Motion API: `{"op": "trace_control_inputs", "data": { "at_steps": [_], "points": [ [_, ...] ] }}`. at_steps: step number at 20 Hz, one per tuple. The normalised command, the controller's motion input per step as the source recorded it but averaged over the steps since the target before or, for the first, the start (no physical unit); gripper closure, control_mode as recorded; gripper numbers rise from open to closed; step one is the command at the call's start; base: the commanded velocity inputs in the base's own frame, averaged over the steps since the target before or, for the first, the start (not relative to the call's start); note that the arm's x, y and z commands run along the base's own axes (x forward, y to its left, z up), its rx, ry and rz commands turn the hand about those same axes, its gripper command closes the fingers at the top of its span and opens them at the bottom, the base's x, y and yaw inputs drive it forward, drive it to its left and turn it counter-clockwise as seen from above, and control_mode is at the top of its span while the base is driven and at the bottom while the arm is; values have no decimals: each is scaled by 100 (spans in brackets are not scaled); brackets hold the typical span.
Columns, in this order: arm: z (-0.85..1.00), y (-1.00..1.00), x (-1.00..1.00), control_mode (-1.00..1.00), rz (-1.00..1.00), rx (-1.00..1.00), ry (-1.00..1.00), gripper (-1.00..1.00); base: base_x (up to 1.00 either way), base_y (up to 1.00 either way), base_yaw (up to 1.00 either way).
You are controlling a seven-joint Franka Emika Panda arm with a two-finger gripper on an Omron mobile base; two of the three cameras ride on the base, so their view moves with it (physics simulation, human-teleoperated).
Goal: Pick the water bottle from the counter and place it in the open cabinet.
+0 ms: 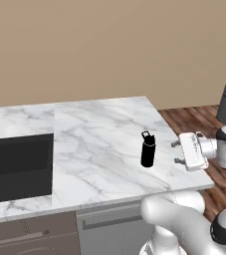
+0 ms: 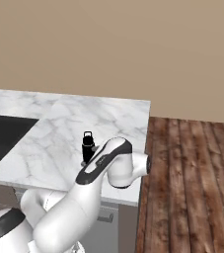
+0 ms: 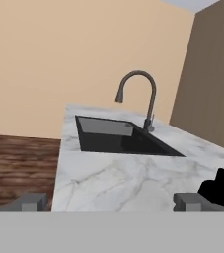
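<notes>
Two dark fingertips (image 3: 34, 201) stand wide apart at the bottom of the hand view, holding nothing and touching nothing. Between them runs the counter (image 1: 99, 149). From the left base view, the gripper (image 1: 174, 152) hovers near the counter's right edge, fingers aimed sideways at the water bottle (image 1: 148, 149). This bottle stands upright on the marble, long axis vertical, cap and loop handle up, near the gripper but apart from it.
</notes>
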Motion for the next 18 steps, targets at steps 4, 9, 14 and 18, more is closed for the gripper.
{"op": "trace_control_inputs", "data": {
  "at_steps": [4,9,14,18],
  "points": [
    [-16,0,21,-100,0,0,0,-100,0,0,0],
    [-14,0,27,-100,0,0,0,-100,0,0,0],
    [-14,2,24,-100,0,0,0,-100,0,0,0],
    [-15,0,28,-100,0,1,0,-100,0,0,0]
  ]
}}
